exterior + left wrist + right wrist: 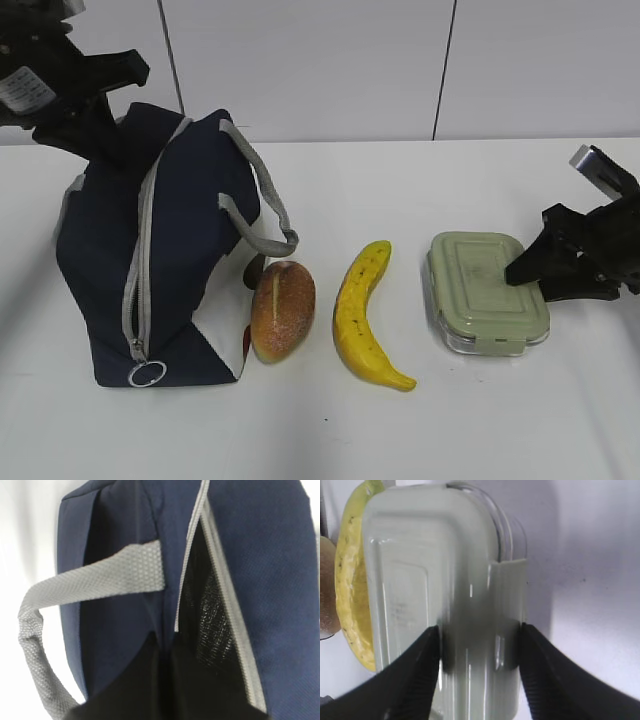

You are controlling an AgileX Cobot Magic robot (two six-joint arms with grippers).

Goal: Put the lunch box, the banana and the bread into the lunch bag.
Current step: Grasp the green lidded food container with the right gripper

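Observation:
The navy lunch bag (180, 250) stands at the left with its grey zipper parted, showing a dark inside (210, 610). My left gripper (100, 140) is at the bag's top rear, shut on the fabric beside the zipper opening (167, 645). The bread (283, 310) lies against the bag's right side. To its right lies the banana (365, 315), then the lunch box (488, 290) with its sage lid, flat on the table. My right gripper (525, 272) is opening at the box's right end, one finger on the lid and the other outside the latch flap (480, 635). The banana (350, 595) shows beyond the box (420, 580).
A grey strap handle (265, 200) hangs over the bag's right side toward the bread; the other handle (100, 580) hangs on the bag's far side. A metal ring pull (147, 374) sits at the zipper's low end. White tabletop (520, 420) lies in front of the objects.

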